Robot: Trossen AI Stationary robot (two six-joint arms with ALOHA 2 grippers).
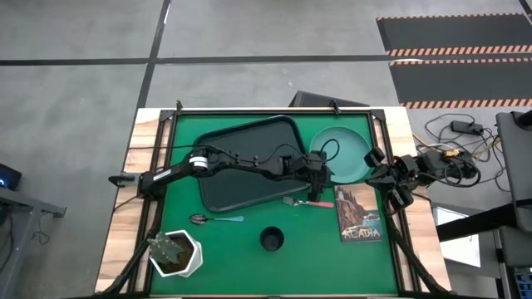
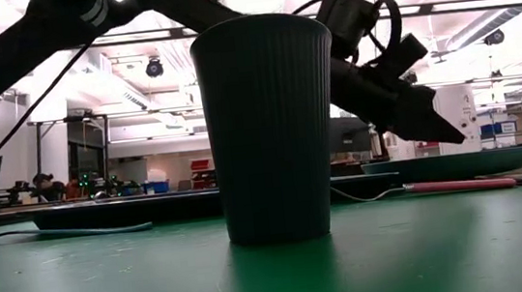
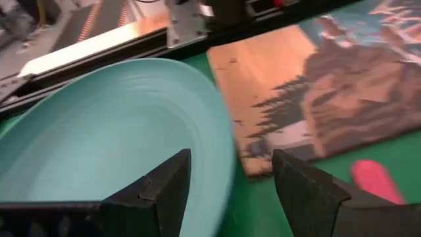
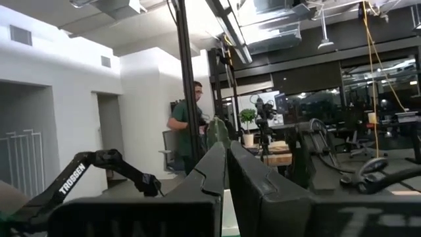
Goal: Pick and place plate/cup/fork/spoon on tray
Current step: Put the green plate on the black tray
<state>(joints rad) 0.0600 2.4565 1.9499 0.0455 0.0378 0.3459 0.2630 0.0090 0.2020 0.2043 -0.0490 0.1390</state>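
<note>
Left gripper [image 1: 327, 177] is reaching across the desk [image 1: 249, 241] to the near rim of the plate [image 1: 349, 145]. In the left wrist view its jaws are spread, with the plate's edge lying between the two fingers [image 3: 164, 187] and nothing pinched yet. Looks like the plate-pick step, at the approach stage.

The plate is sitting on the green mat at the far right, just beside the tray [image 1: 241, 158], which is showing no task items in it. The fork [image 1: 309, 202] is lying just in front of the tray near the left gripper. The spoon [image 1: 218, 220] is lying further left, the cup [image 1: 272, 240] is standing near the front middle. A postcard-like board [image 1: 360, 213] is lying right of the fork, a white plant pot [image 1: 194, 262] is standing front left.

Right gripper [image 1: 384, 174] is waiting at the right edge, pointing up into the room, jaws pressed together.

Next move is probably calling for closing on the rim, lifting, and carrying the plate left over the tray. The rim grip is thin, so the plate could be tipping or slipping.
</note>
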